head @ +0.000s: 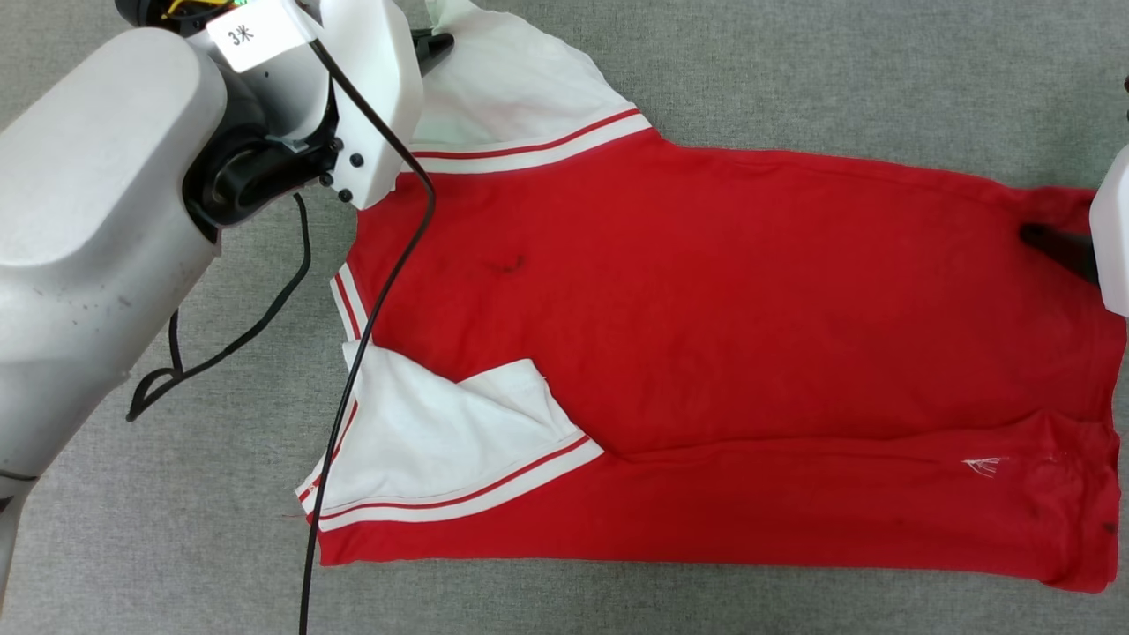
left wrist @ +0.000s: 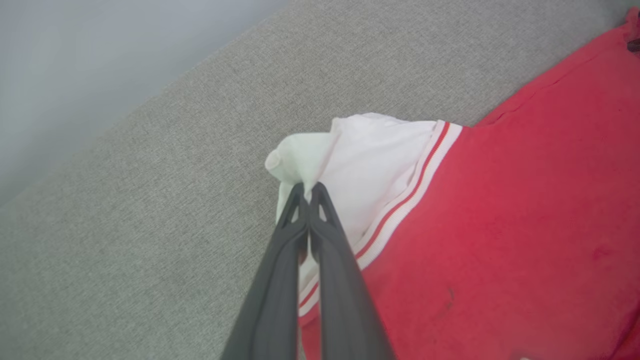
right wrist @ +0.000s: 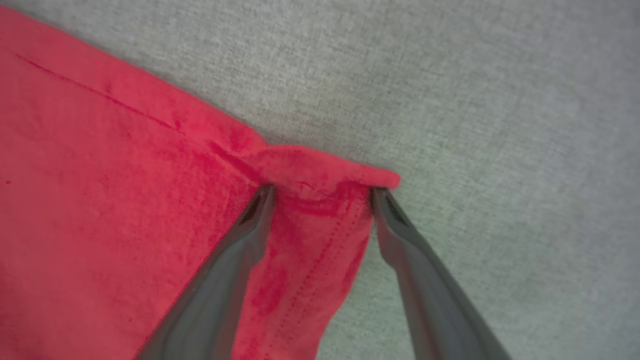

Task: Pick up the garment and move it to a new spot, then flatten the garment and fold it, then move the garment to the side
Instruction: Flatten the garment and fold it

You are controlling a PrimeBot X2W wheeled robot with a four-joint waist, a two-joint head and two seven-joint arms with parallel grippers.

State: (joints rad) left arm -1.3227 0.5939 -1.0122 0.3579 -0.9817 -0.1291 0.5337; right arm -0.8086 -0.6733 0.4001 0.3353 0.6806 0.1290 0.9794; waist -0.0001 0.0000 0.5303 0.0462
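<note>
- Upper left of the head view: the left jaws are pressed together, clamped on the white sleeve (left wrist: 350, 165) of the garment (head: 706, 335).
- Centre: the garment lies spread on the grey table (head: 794, 70), the other white sleeve (head: 423, 432) folded onto its red body at lower left.
- Right edge: the right jaws stand wide apart, the rumpled red hem corner (right wrist: 320, 175) lying between their tips.

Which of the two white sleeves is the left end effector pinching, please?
The far sleeve, at the head view's top: the left end effector is shut on its bunched tip. The near sleeve lies free, folded onto the red body.
</note>
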